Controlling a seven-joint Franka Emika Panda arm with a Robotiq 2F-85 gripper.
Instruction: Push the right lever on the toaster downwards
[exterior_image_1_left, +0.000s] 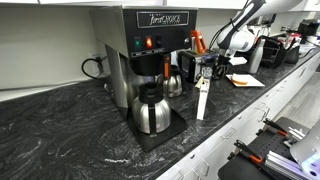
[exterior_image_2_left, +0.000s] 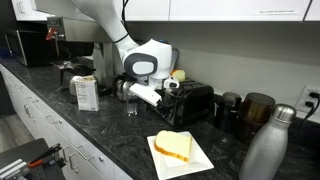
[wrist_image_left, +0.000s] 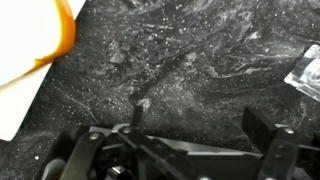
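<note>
Your wrist cam: black marbled counter (wrist_image_left: 190, 60) fills frame. Top-left: white plate (wrist_image_left: 18, 100) w/ orange-crusted bread (wrist_image_left: 35, 30). Clear obj (wrist_image_left: 306, 70) at rt edge, unclear what. Gripper (wrist_image_left: 180, 152) along bottom, jaws apart.

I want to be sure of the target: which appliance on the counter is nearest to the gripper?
The toaster, the low dark box right beside the gripper; the tall coffee brewer with orange lights stands farther along the counter.
</note>
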